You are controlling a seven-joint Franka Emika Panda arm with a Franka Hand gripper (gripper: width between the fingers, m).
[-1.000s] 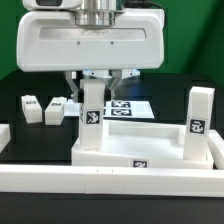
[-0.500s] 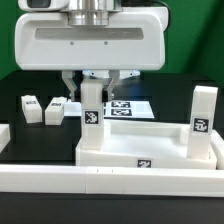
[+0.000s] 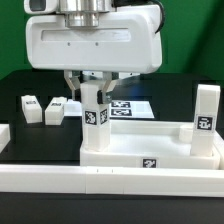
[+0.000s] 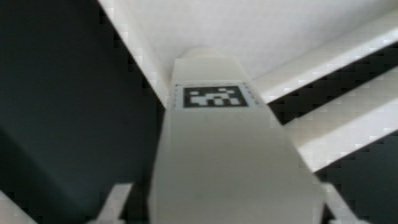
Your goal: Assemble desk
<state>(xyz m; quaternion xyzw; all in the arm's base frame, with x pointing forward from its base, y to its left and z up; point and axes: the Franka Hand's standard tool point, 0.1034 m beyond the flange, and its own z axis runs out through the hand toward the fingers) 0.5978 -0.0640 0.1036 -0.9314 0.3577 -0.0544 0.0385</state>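
The white tray-like tabletop [image 3: 130, 158] lies near the front of the black table. One white block leg [image 3: 95, 118] stands upright at its corner on the exterior view's left. My gripper [image 3: 97, 88] is shut on this leg's upper part. In the wrist view the tagged leg [image 4: 222, 150] fills the gap between my fingers [image 4: 116, 202], and the gripper [image 4: 222, 208] closes on its sides. A second leg [image 3: 207, 118] stands upright at the tabletop's right corner. Two loose legs [image 3: 30, 107] [image 3: 55, 108] lie on the table at the left.
The marker board [image 3: 135, 108] lies flat behind the tabletop. A long white border rail [image 3: 110, 182] runs along the front, and another rail piece [image 3: 4, 138] sits at the left edge. A green wall stands behind.
My gripper and the held leg have turned in place. The tabletop and its right leg slid a little to the exterior view's right. The loose legs stayed put.
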